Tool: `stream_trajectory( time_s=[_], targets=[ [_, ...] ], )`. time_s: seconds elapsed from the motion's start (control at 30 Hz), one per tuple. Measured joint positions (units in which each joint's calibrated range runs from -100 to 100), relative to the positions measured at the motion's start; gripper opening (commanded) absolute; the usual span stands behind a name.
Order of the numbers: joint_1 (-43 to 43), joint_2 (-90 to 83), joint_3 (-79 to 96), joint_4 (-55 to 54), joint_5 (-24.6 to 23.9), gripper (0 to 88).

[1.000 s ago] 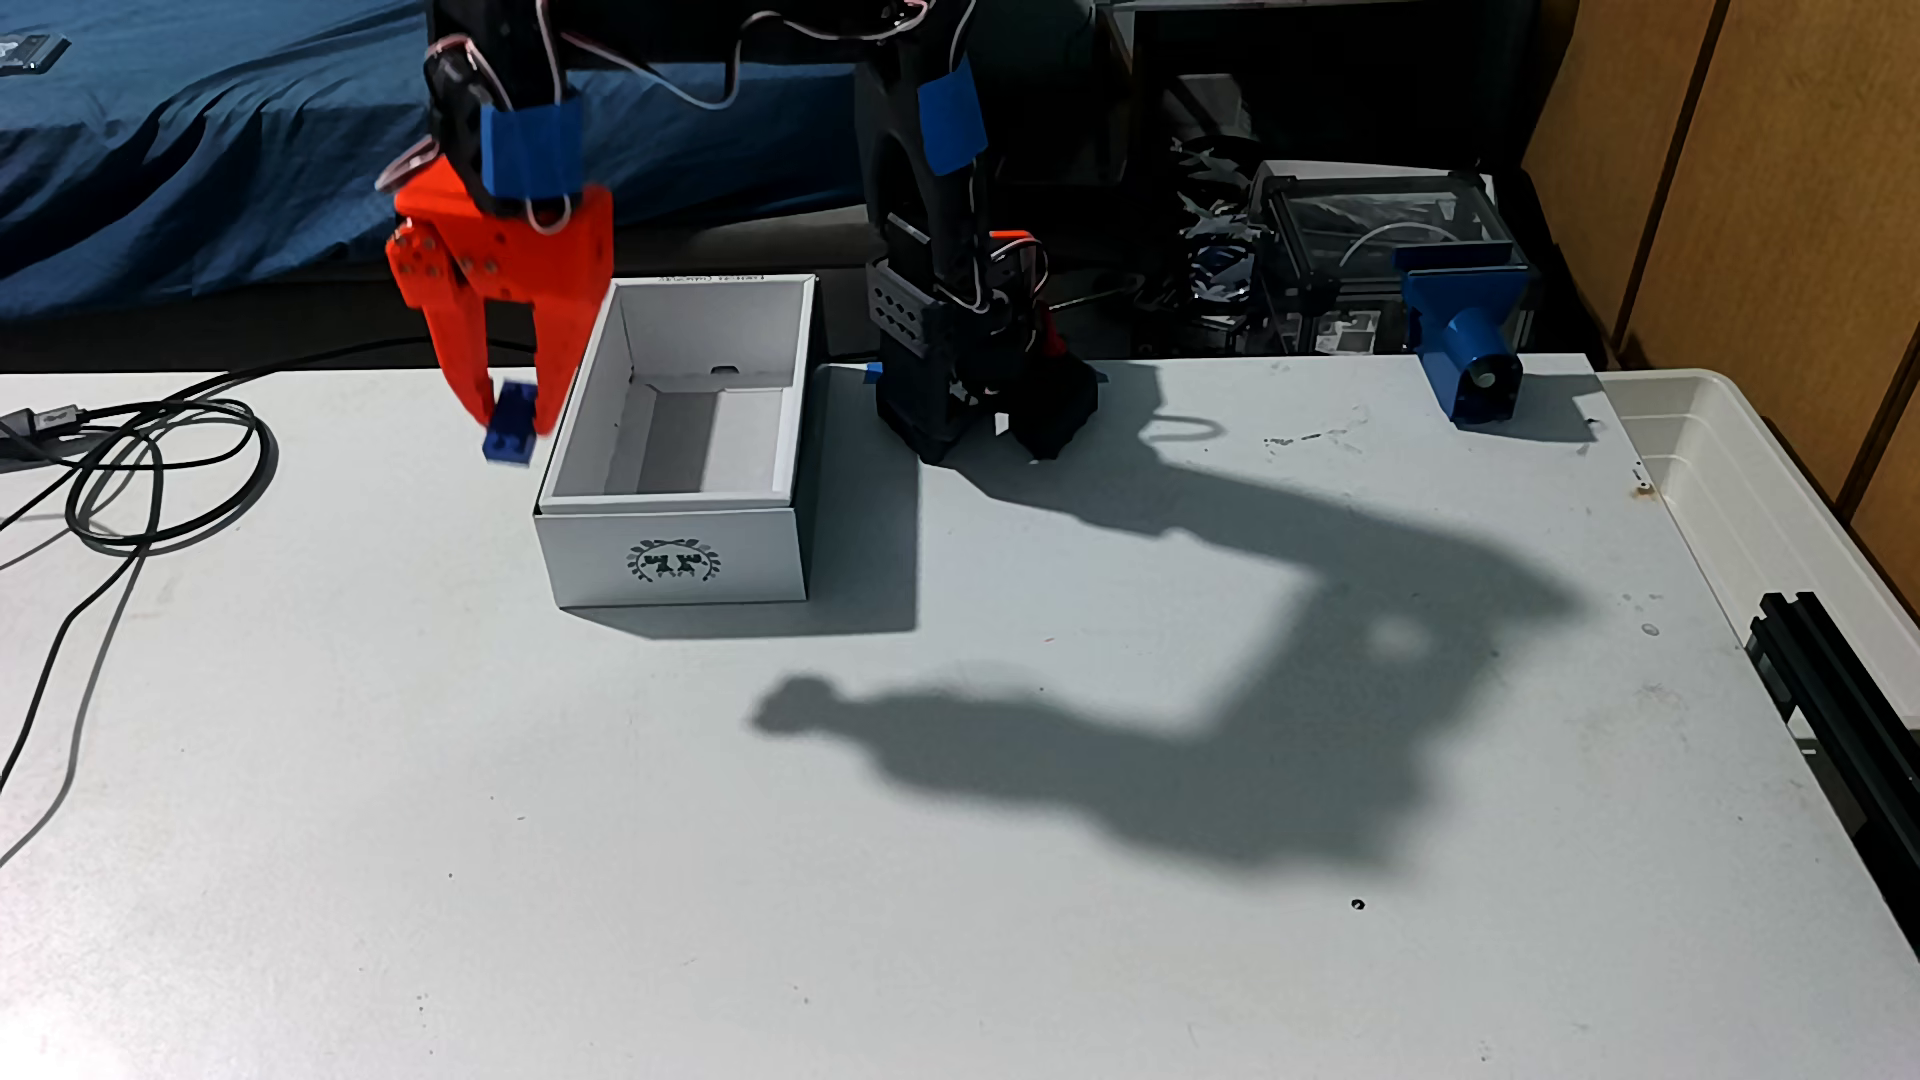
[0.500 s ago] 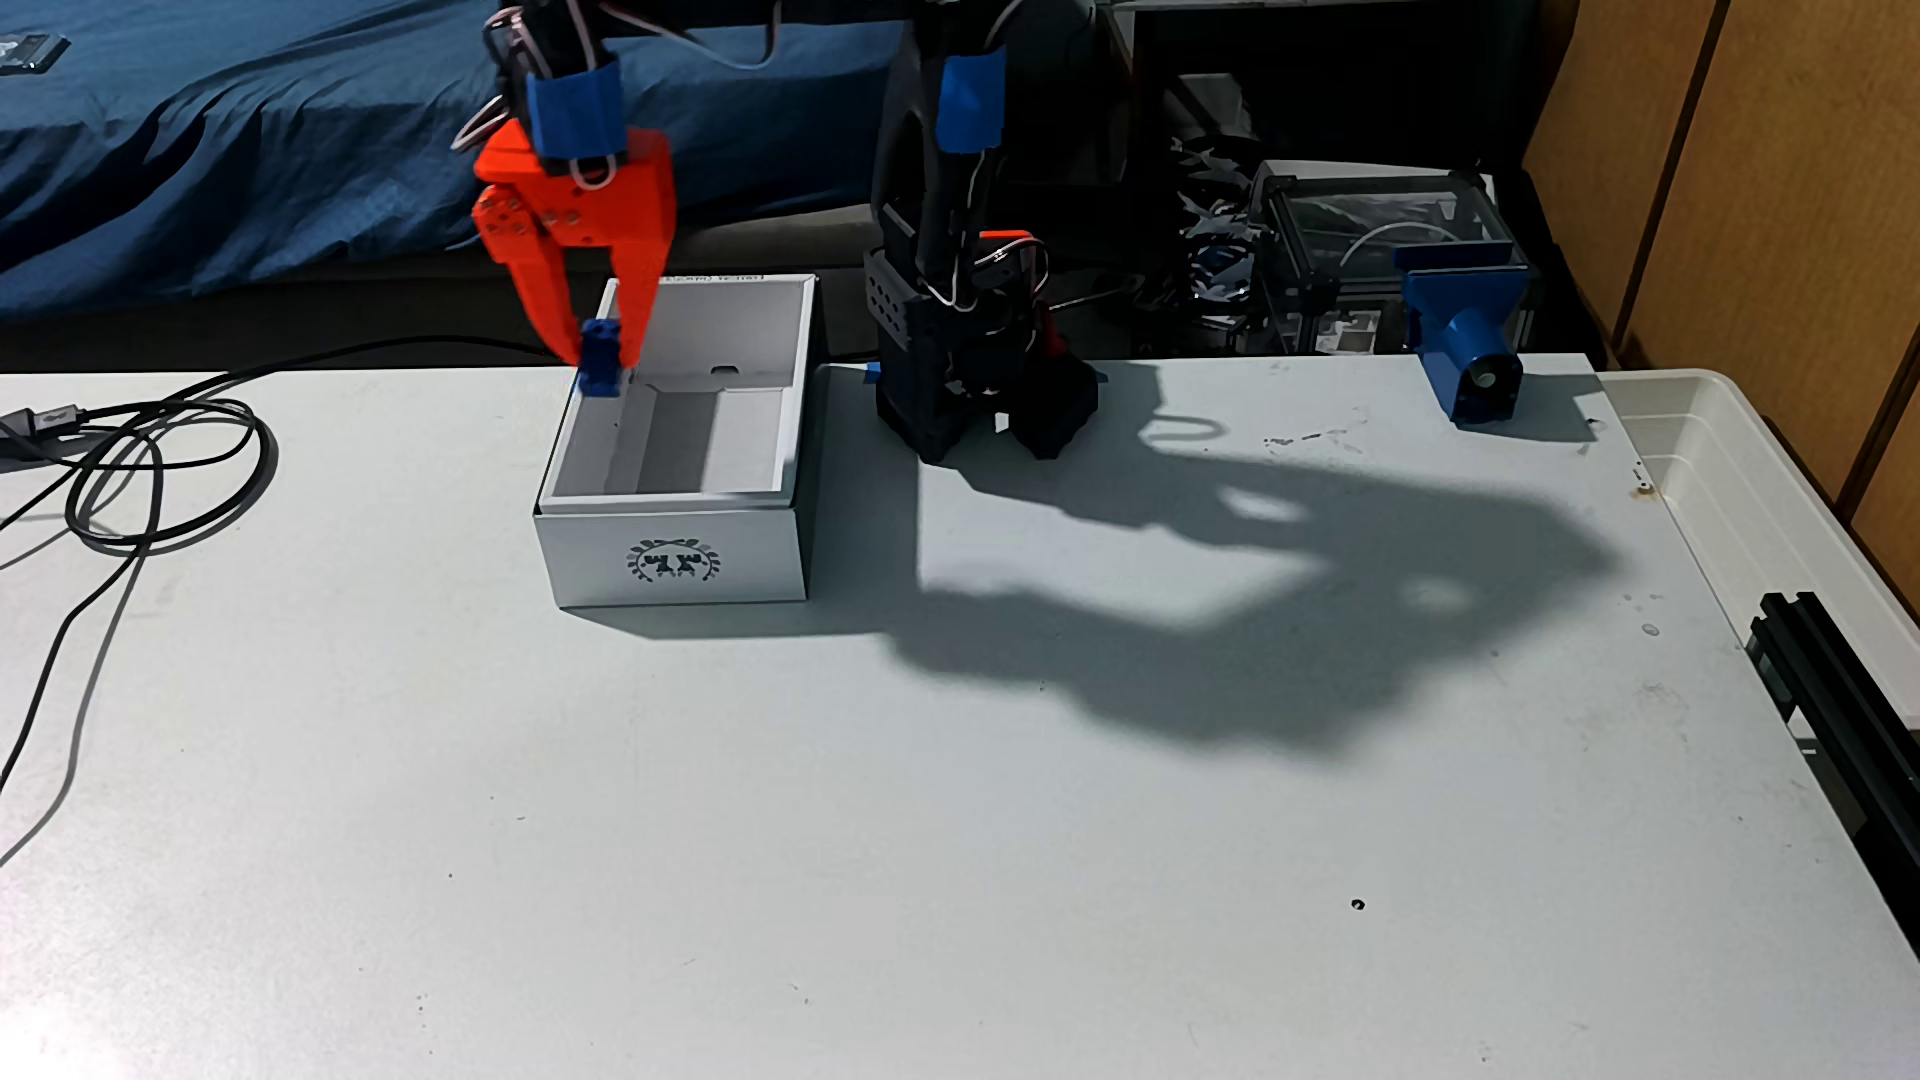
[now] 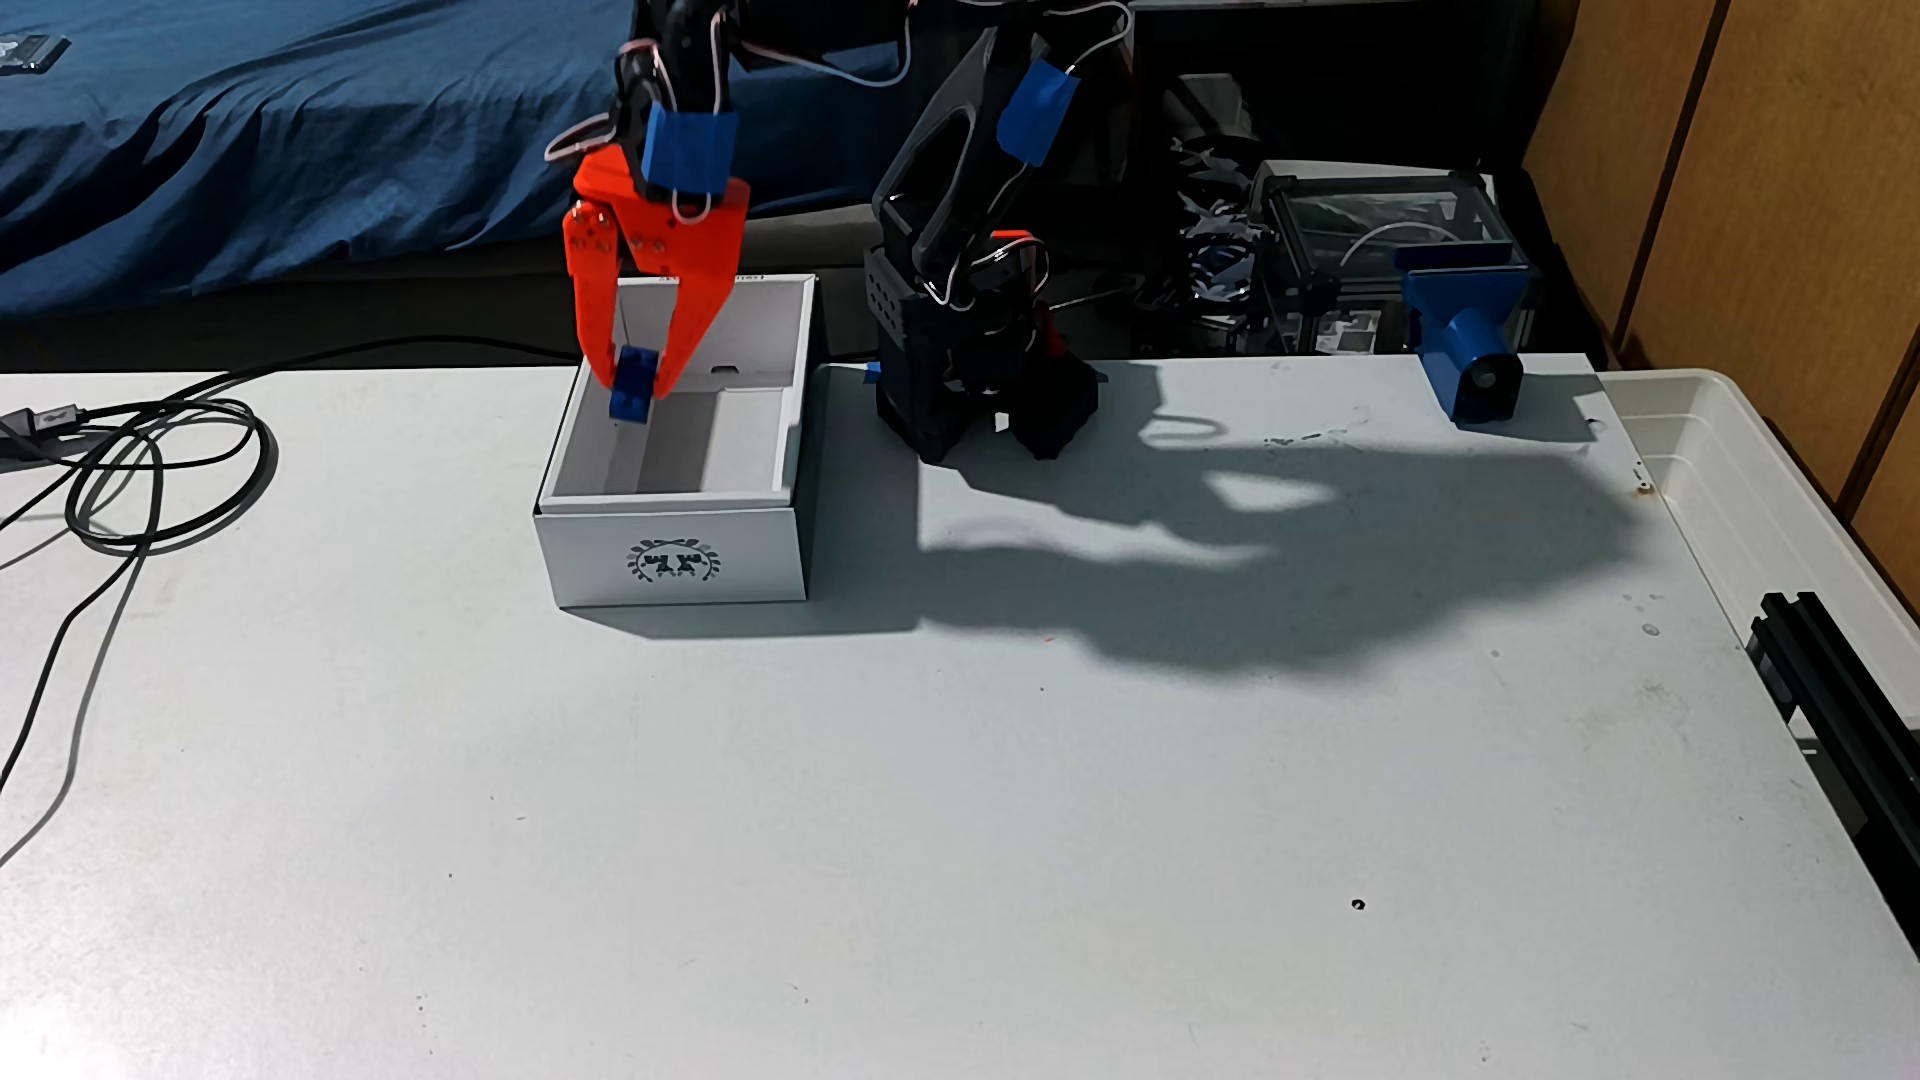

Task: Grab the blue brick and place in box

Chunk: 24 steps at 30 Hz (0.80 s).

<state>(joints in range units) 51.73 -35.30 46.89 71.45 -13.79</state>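
Note:
In the fixed view my orange gripper [image 3: 634,382] points down over the far left part of the white box [image 3: 673,556], its fingers shut on the small blue brick [image 3: 633,385]. The brick hangs on end between the fingertips, above the box's open inside and near its left wall. The box stands on the white table with its dark wreath emblem facing the camera. Its inside looks bare apart from folded flaps.
The arm's black base [image 3: 977,395] stands right of the box. A coil of black cables [image 3: 156,467] lies at the left. A blue cylindrical mount [image 3: 1465,332] sits at the far right, a translucent tub [image 3: 1756,498] beyond the table edge.
The gripper has carried the brick rightward from left of the box, over its left wall, and now holds it above the box's inside. The arm's shadow has shifted right.

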Motion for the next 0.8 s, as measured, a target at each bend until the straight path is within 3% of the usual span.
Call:
stream_trajectory(
  time_s=[0.5,0.8],
  targets=[
    [0.1,-0.2,3.7,-3.1,0.3,1.4],
    [0.1,-0.3,4.3,-3.1,0.3,10.7]
  ],
)
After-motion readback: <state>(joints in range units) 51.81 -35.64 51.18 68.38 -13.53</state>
